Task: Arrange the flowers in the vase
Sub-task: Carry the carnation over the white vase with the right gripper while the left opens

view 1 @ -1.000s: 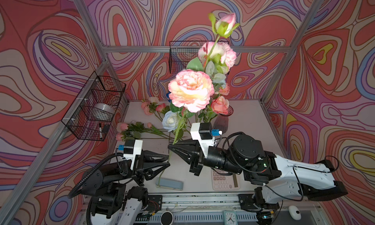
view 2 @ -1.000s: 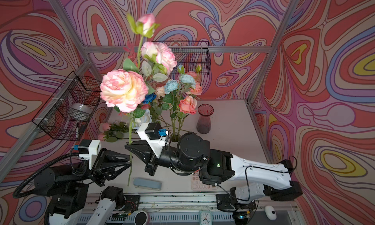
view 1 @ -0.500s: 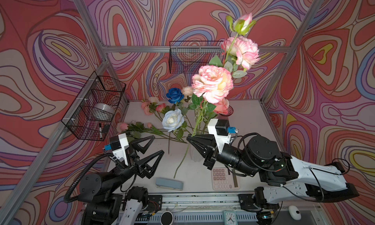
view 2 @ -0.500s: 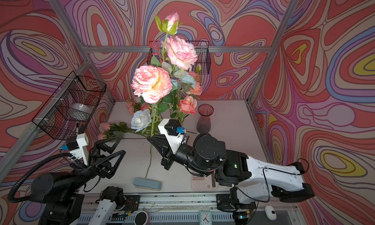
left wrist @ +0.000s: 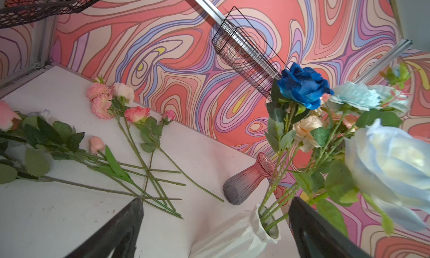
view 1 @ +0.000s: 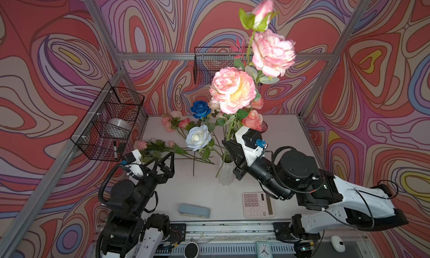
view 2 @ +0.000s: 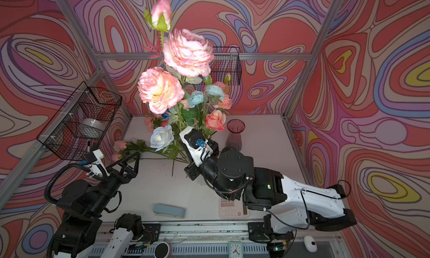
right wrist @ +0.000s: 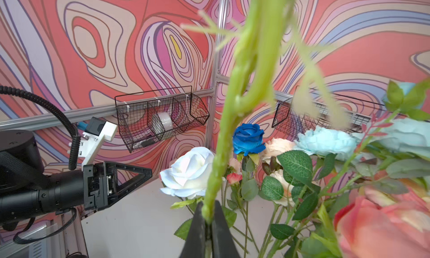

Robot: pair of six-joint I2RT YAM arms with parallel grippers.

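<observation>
Right gripper (right wrist: 207, 218): closed, pinching the peony stem (right wrist: 222, 140).
Left gripper (view 1: 161, 159): open, empty.
Step, I judge: I am steering the stem tip vertically into the white vase (view 1: 224, 173).

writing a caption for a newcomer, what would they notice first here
The pink peonies tower over everything, their stem pinched in the right gripper by the white vase. A deep blue rose stands out in the vase's bunch, and loose flowers lie at the table's back left.
</observation>
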